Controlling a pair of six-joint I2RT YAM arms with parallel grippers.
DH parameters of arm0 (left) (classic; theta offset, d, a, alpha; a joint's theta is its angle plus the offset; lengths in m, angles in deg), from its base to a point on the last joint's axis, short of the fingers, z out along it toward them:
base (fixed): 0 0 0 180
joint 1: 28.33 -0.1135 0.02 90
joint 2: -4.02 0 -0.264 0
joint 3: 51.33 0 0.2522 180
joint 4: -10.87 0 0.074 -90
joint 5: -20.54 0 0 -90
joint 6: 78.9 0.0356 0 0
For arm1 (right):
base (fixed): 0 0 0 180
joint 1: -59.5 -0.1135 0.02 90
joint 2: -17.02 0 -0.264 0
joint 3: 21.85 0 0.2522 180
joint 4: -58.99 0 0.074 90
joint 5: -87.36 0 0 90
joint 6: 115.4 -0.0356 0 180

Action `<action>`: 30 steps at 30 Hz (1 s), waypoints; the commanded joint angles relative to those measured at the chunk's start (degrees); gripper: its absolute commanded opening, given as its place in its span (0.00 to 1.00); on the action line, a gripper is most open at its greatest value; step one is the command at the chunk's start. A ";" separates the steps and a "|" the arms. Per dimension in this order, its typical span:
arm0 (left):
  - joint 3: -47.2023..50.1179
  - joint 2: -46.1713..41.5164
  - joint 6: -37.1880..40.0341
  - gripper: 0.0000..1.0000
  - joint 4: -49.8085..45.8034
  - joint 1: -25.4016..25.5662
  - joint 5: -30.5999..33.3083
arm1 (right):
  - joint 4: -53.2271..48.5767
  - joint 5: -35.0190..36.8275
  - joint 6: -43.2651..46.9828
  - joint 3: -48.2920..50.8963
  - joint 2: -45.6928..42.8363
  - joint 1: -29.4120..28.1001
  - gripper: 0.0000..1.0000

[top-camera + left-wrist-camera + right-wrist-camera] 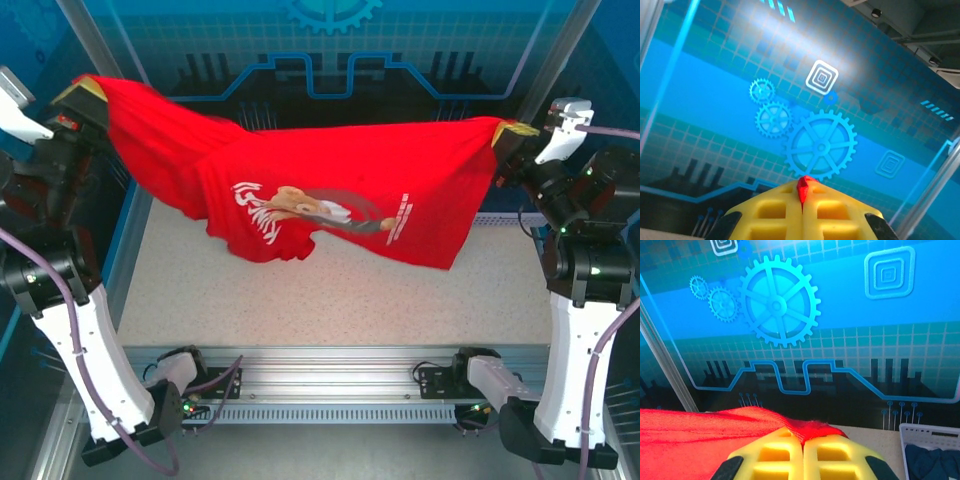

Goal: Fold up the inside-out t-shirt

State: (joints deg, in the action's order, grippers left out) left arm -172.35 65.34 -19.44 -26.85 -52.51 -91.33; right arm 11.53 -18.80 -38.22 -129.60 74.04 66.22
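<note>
Blurred bear print (305, 207) on the t-shirt (420, 165); lettering (256, 216) unreadable.

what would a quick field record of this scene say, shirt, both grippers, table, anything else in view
garment: bright red cloth t-shirt, stretched out in the air between the two arms
print: tan teddy bear with white lettering, facing the top camera
left gripper: shut on one end of the shirt, raised
right gripper: shut on the other end, raised
table: speckled light surface; whether the hanging edge touches it cannot be told
other: white basket holding a dark navy garment
</note>
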 commanded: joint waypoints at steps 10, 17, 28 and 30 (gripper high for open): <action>18.10 0.47 0.99 0.00 -1.04 1.03 1.10 | -3.26 -0.85 -1.75 11.06 2.46 -1.97 0.00; 11.41 18.56 2.55 0.00 3.95 7.10 5.51 | 13.32 5.03 -3.53 6.89 20.11 -6.17 0.00; -59.73 47.70 -2.31 0.00 0.48 4.49 4.52 | 6.36 7.85 -2.28 -46.15 44.01 -5.93 0.00; -51.90 42.82 -4.50 0.00 7.87 2.91 4.75 | 5.73 7.28 -2.17 -50.09 44.63 -6.17 0.00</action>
State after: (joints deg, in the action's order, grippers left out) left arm -225.31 113.63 -19.71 -27.64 -46.77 -88.18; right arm 17.48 -13.12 -40.82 -173.56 119.26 60.26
